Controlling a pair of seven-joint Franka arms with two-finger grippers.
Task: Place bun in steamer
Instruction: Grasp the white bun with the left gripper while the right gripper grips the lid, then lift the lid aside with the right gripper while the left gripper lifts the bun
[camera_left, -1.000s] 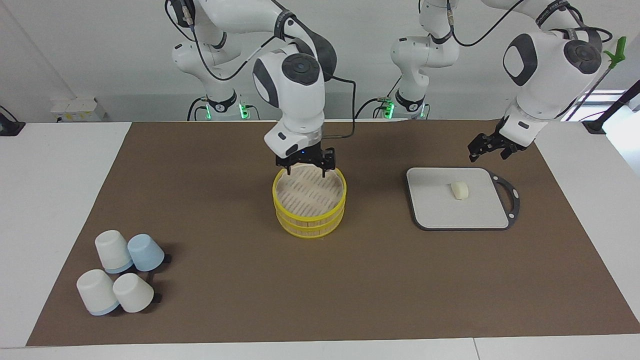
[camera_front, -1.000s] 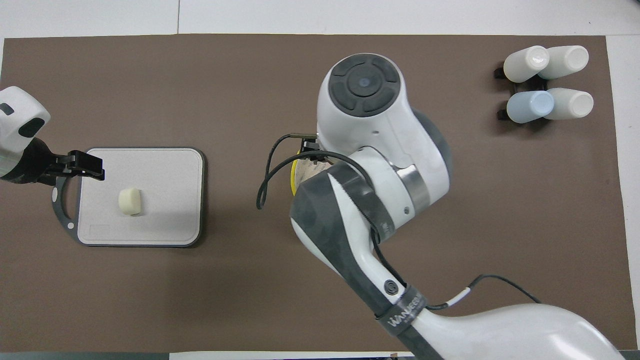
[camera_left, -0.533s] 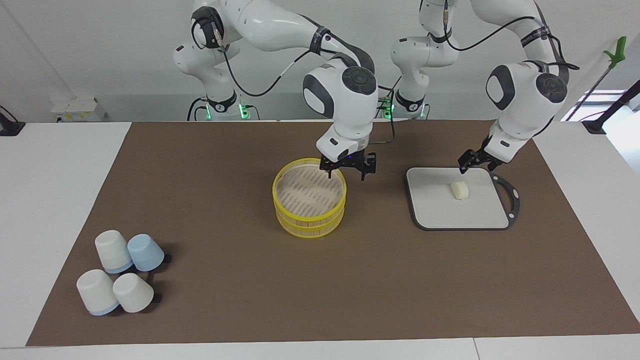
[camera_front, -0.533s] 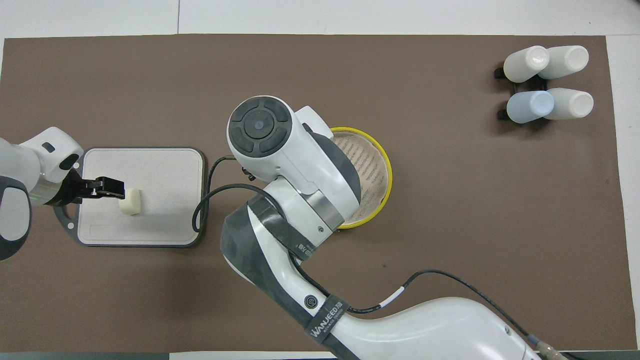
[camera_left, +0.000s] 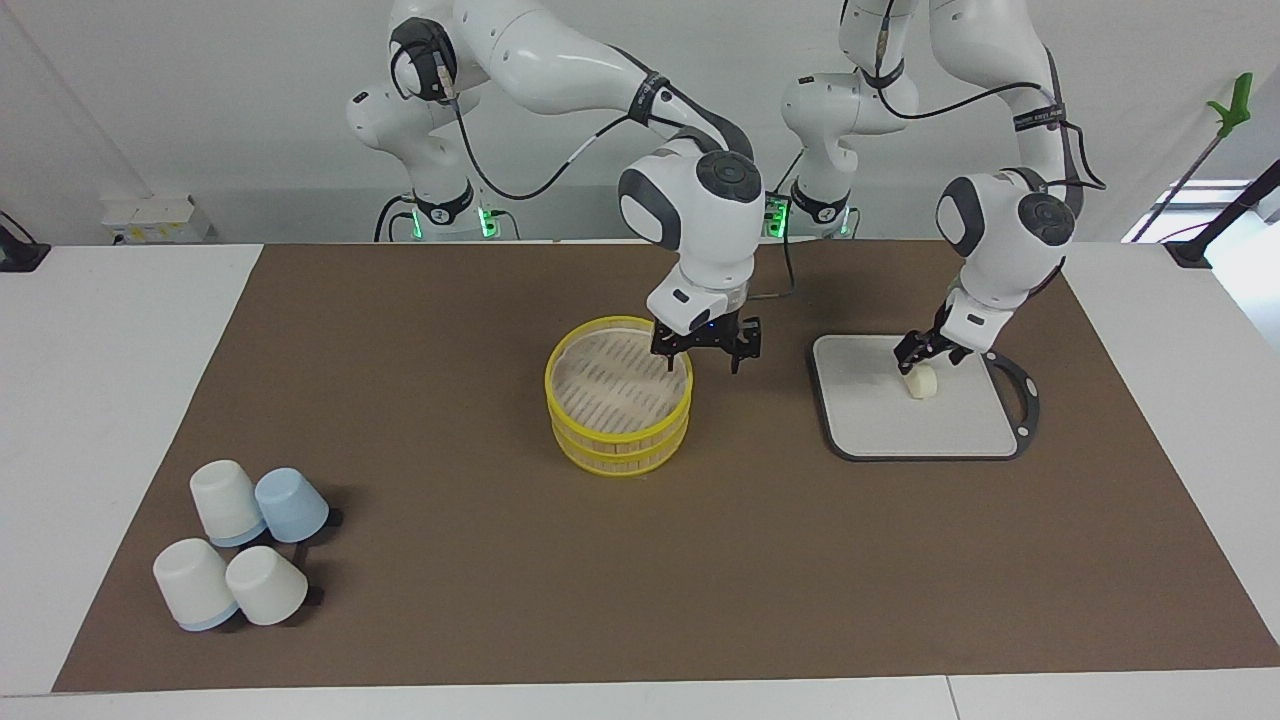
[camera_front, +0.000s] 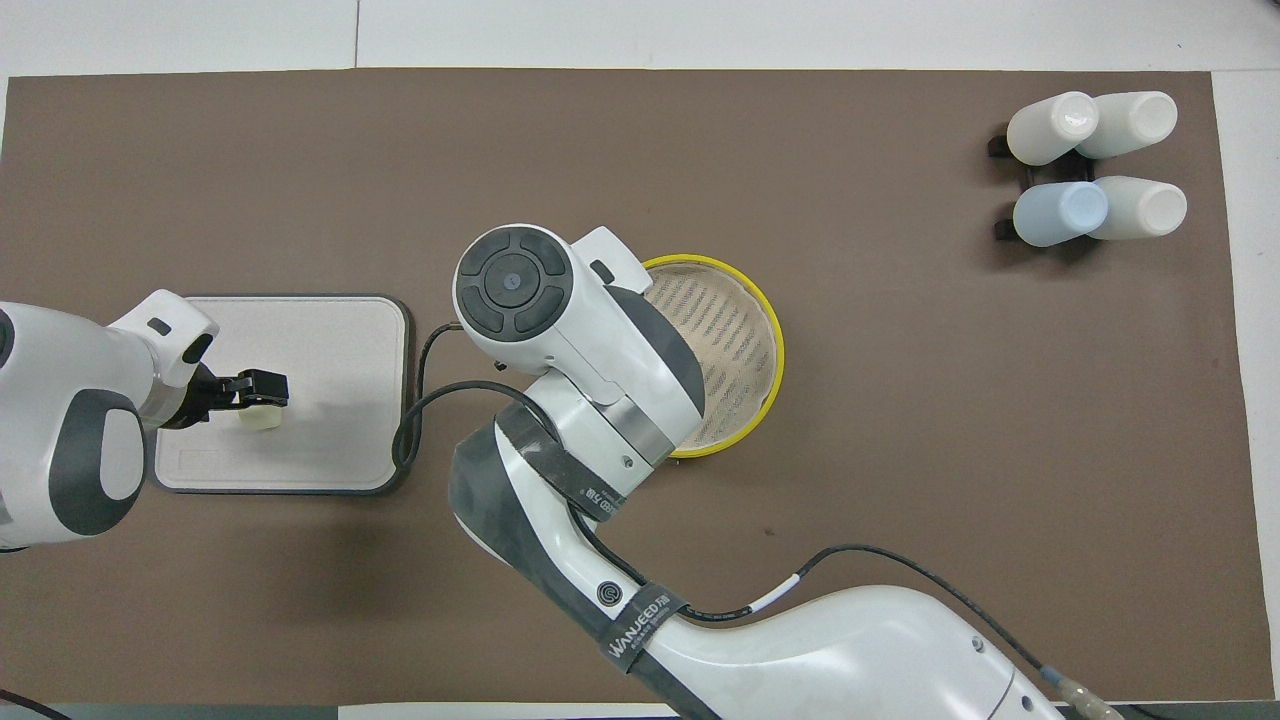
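Left hand (camera_left: 922, 353) is down at the bun (camera_left: 920, 381), fingers spread either side, nothing gripped yet; bun sits mid-board (camera_left: 890, 420), toward the left arm's end of the desk (camera_left: 100, 330). Right hand (camera_left: 704, 345) hangs released over the steamer (camera_left: 619, 400) rim, at desk centre, likely just clearing the drop zone. Versus earlier: left hand dropped from the board corner onto the bun; right hand slid off the steamer's middle.

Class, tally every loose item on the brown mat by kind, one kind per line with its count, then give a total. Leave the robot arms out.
Cups: 4 (3 white, 1 blue)
Steamer tiers, stacked: 2
Bun: 1
Grey board: 1
Black cup rack: 1
Total: 9
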